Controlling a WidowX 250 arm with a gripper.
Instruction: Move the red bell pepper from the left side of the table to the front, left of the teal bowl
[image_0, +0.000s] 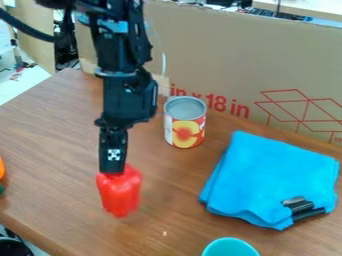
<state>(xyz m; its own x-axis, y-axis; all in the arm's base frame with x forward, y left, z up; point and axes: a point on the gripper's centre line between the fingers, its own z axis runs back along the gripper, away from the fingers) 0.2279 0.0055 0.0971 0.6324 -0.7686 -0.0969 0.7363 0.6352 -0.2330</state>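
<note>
The red pepper (121, 194), its long axis near vertical, is directly below the black gripper (113, 171), meeting its tip (whether gripped, one cannot tell). Beyond stands a can (185, 122); rightward, a folded blue cloth (270, 175) rests on the table (50, 165).

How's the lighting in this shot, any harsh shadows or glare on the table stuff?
Camera view: light looks soft, with no harsh shadow on the wooden table; floor at upper left is very bright; blue cloth is fairly evenly lit, darker along its folds; red pepper stays bright below the dark tool.
</note>
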